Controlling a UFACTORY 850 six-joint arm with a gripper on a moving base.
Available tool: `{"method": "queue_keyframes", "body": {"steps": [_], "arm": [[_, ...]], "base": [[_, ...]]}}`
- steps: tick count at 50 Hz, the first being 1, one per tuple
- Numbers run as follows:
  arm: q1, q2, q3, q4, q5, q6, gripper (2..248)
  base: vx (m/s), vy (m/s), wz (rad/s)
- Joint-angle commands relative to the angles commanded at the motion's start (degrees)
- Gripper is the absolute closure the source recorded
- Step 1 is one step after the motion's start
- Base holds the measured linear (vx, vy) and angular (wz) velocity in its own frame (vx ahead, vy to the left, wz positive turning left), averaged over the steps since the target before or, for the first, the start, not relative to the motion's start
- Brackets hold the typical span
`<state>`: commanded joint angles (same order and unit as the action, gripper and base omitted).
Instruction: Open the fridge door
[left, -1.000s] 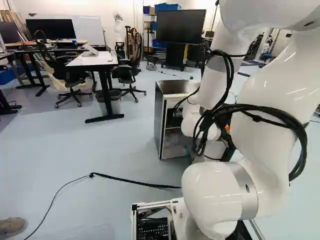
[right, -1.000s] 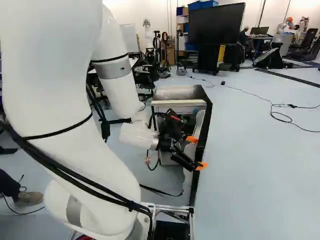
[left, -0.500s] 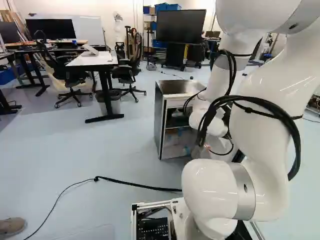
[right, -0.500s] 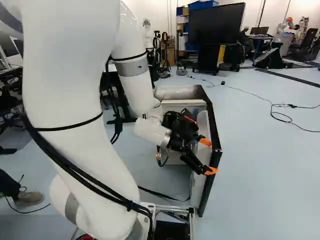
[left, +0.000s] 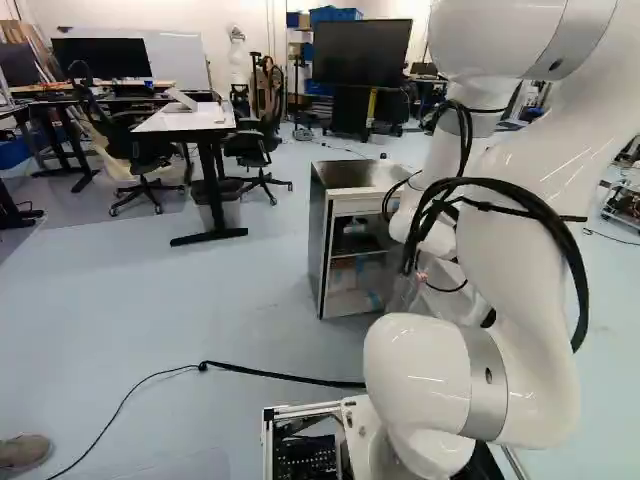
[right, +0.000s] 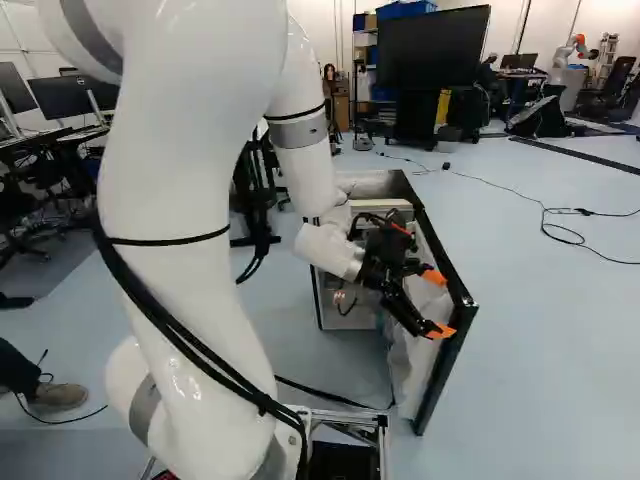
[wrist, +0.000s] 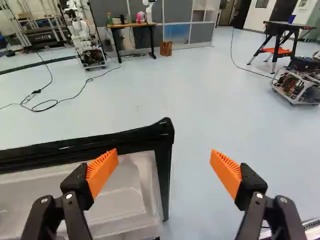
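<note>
Gripper (right: 438, 303): fingers wide apart, at the inner face of the fridge door (right: 450, 365); door stands open from the fridge (left: 318, 240); its upper free corner shows ahead, between the fingertips; contact with the door cannot be confirmed.
</note>
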<state>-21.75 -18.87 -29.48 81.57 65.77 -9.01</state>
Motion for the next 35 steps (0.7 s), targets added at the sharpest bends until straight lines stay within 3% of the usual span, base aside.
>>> {"method": "queue_keyframes", "body": {"steps": [35], "arm": [[-5.16,-8.85,-13.70,1.09,1.50,0.00,3]], "base": [[0.000,0.000,0.000]]}}
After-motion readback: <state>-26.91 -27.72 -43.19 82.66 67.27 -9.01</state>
